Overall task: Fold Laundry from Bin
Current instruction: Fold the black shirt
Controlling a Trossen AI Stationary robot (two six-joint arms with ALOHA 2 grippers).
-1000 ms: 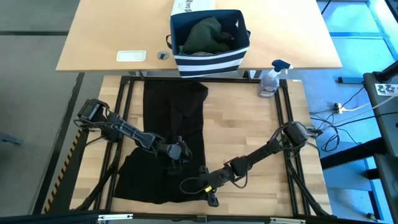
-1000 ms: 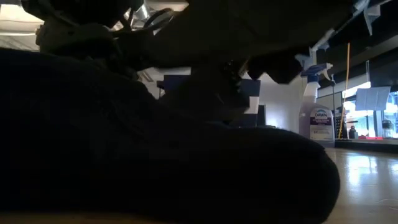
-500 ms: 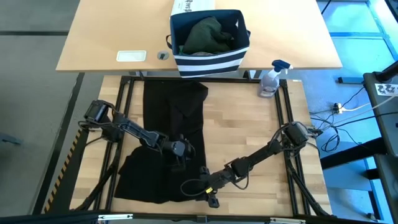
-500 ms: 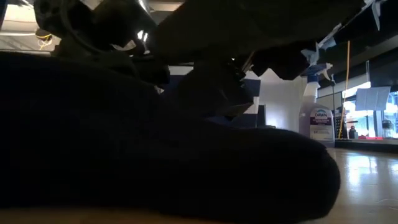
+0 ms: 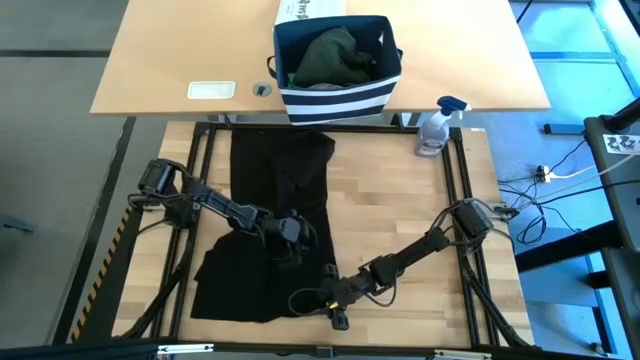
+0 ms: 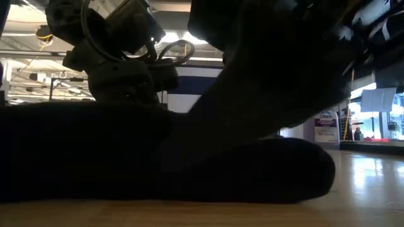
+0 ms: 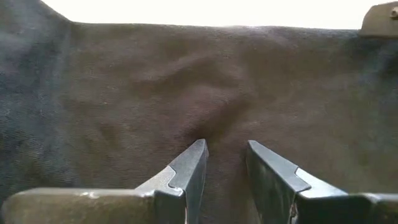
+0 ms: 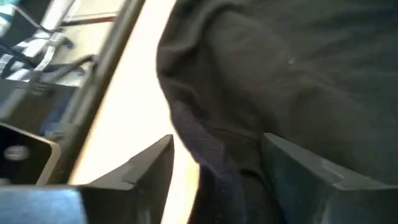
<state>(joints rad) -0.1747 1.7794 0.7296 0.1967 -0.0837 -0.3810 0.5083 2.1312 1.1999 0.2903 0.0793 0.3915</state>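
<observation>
A black garment [image 5: 270, 190] lies spread lengthwise on the wooden table, from the far edge to the near edge. My left gripper [image 5: 292, 245] sits on its middle, part open on a pucker of the cloth [image 7: 208, 124]. My right gripper [image 5: 335, 305] is low at the garment's near right corner, open, with the cloth's edge [image 8: 205, 149] between its fingers. The navy bin [image 5: 340, 95] with white stripes stands on the far table and holds a dark green garment [image 5: 330, 55]. My left gripper has a small raised fold of the black cloth [image 7: 211, 134] between its two parted fingertips, near the garment's middle. It comes slanting down from the table's left. The garment lies flat on the table around the fold. I cannot tell whether my right gripper's fingers touch the cloth edge.
A spray bottle [image 5: 437, 128] stands at the table's far right corner. Behind the bin is a white printed box [image 5: 310, 10], and a white card [image 5: 211, 90] lies on the far table. Bare wood lies to the right of the garment.
My left gripper has moved toward the table's far edge and a little down, drawing the cloth with it. The garment's near left edge has slid rightward, while its far end has stayed in place. My right gripper has tipped lower over the near right corner.
</observation>
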